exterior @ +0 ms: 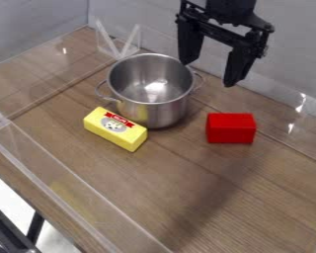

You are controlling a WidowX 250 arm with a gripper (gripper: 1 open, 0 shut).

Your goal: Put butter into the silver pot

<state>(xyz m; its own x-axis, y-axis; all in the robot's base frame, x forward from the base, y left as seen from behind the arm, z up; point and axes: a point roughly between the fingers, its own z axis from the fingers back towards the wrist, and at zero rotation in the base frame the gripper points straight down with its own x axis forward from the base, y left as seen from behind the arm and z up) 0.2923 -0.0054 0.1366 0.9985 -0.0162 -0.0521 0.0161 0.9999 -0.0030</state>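
The gripper (215,61) is seen hanging above the table, its two dark fingers (235,67) spread wide apart with nothing held between them. It is positioned above and just behind the right side of the pot (150,89), with one finger near the pot's far right rim and the other further right.

The pot, a round shiny steel vessel, stands upright on the wooden table (188,188), and its inside is seen to be bare. The butter (116,127), a small yellow block with a round red-and-white label on top, lies flat on the table just in front of the pot and slightly to its left, close to the pot's base; whether the two touch cannot be told. It is thus placed on the opposite side of the pot from the gripper, well apart from the fingers.

A plain red block (231,127) rests on the table to the right of the pot, in front of the gripper.
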